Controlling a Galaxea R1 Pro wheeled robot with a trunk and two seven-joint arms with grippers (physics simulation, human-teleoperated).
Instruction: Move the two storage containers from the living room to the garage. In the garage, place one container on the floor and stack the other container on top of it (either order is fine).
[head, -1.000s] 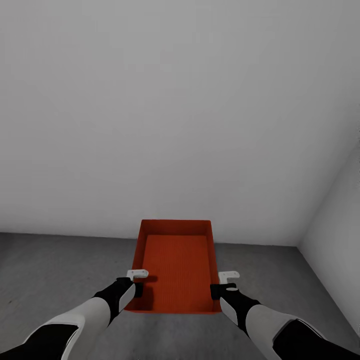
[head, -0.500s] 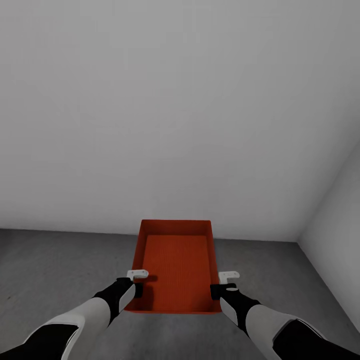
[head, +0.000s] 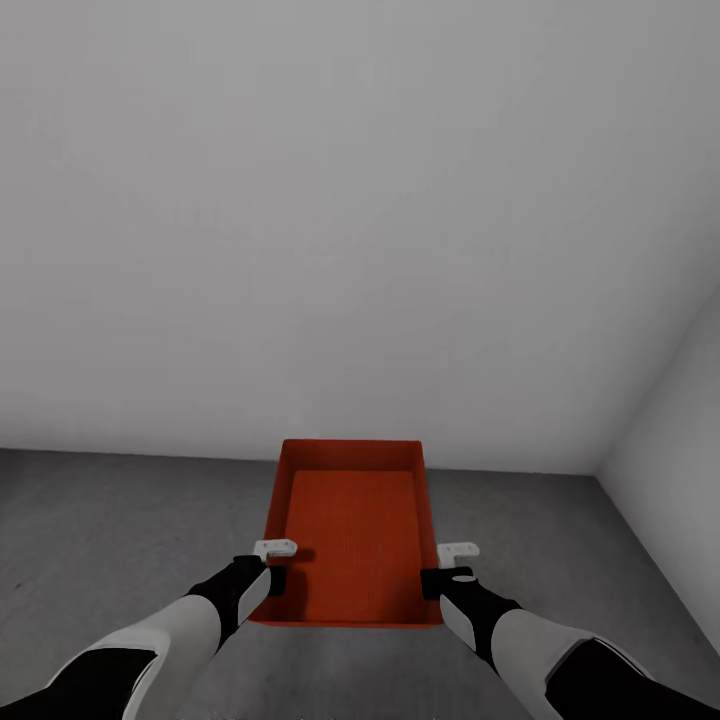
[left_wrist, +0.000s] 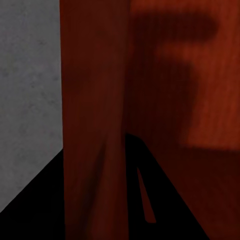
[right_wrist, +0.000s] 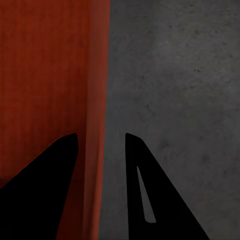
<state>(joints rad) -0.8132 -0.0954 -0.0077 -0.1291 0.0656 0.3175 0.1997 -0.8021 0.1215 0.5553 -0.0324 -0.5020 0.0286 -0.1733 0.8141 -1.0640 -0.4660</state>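
Gripping the red-orange rectangular open-top plastic bin (head: 352, 530) by opposite walls, left gripper (head: 268, 578) and right gripper (head: 440, 582) should lower it evenly (no tilting) onto the dark grey concrete floor (head: 110, 530).

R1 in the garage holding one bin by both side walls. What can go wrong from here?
1. The storage container hangs over the concrete floor, held only at its thin side walls by the left tool and right tool. Uneven arm motion could twist or slip it.
2. The wall and corner lie close ahead. Driving further risks bumping the bin's far edge.
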